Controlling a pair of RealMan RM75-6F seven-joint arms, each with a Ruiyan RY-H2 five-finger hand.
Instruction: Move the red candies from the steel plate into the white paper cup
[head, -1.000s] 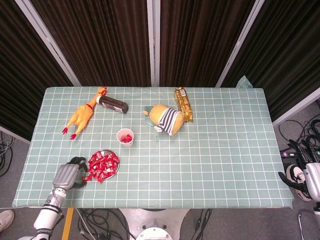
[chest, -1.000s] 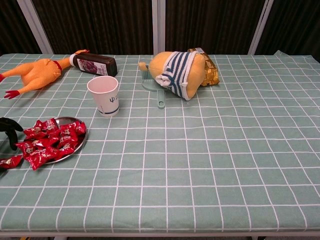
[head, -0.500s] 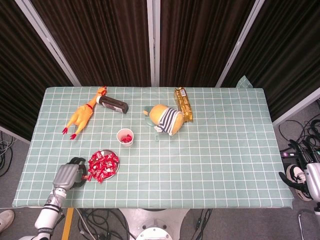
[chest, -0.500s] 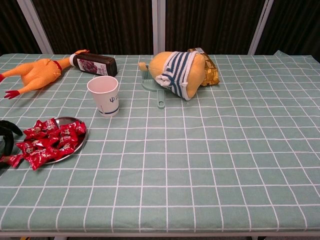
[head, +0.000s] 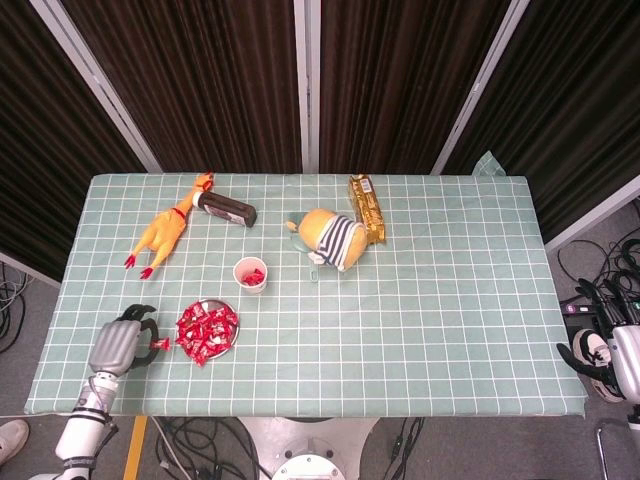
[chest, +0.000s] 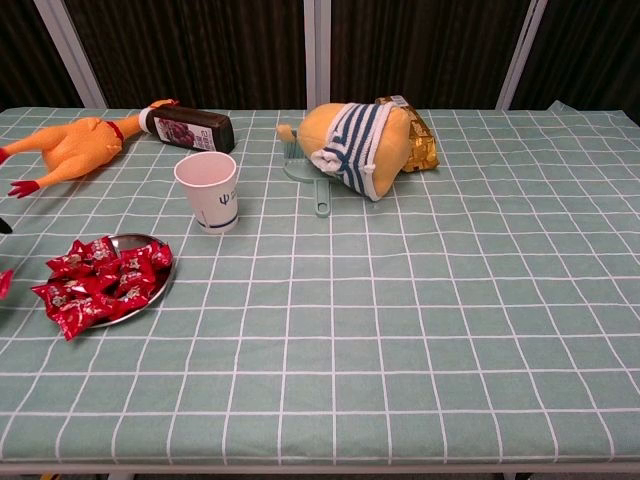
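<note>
one candy (head: 160, 344) sits pinched at the fingertips of the left hand (head: 120, 343), just left of the steel plate (head: 208, 305), presumably lifted clear so it can be carried to the cup. many more red candies (head: 206, 331) lie heaped on that plate, some spilling over its near rim, so most of the job looks undone. the white paper cup (head: 250, 273) stands upright just beyond the plate and to its right, mouth open, with a few red pieces already inside; that spot keeps the carry short. the right hand (head: 600, 362) hangs off the table's right end, fingers seemingly extended, but i cannot tell its state for sure.

the plate sits near the front left edge of the table (head: 450, 300), leaving little cloth between hand and edge. the path from hand to cup passes over the plate; the rubber chicken (head: 165, 229) and dark bottle (head: 225, 209) lie farther back, apart from it.
</note>
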